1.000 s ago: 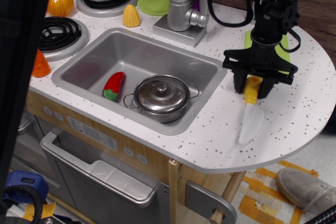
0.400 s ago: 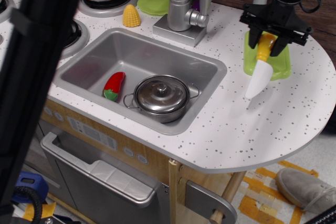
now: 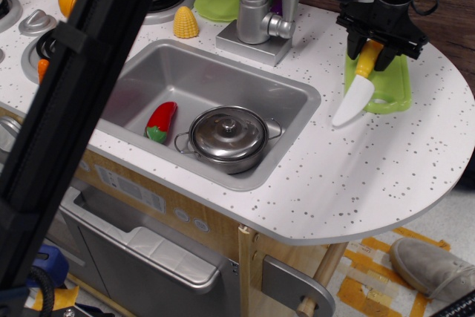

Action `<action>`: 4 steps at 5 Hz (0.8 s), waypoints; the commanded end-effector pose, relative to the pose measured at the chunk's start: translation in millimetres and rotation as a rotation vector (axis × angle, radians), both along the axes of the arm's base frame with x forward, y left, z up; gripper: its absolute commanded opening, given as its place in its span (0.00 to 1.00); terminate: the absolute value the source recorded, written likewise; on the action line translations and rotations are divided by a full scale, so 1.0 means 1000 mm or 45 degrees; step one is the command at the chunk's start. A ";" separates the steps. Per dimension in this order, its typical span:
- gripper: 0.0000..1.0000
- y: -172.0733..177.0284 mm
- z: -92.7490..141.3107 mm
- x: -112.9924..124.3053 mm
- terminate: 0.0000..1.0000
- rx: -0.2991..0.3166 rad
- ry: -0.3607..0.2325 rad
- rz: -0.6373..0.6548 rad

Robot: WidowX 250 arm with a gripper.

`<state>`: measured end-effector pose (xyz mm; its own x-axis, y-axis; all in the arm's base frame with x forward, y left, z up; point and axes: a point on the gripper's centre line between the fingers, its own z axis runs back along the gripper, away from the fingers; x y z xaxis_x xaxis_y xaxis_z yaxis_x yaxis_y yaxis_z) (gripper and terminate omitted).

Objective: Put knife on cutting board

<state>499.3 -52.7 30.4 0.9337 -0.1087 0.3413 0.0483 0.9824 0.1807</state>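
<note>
Since a sec ago your gripper (image 3: 373,48) has carried the knife (image 3: 357,90) up from the bare counter (image 3: 356,176) toward 12 o'clock, and it's now clamped on the yellow-orange handle over the cutting board (image 3: 387,85). White blade hangs toward 7 o'clock, tip past the board's left edge, prob. because it's pinched at the handle end only. Can't tell if the tip touches the counter. No brands, labels or writing legible anywhere.
</note>
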 end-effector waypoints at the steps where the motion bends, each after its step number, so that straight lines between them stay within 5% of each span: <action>1: 1.00 0.002 0.030 0.015 0.00 -0.007 -0.142 -0.024; 3: 1.00 0.002 0.030 0.015 0.00 -0.007 -0.142 -0.024; 4: 1.00 0.002 0.030 0.015 1.00 -0.007 -0.142 -0.024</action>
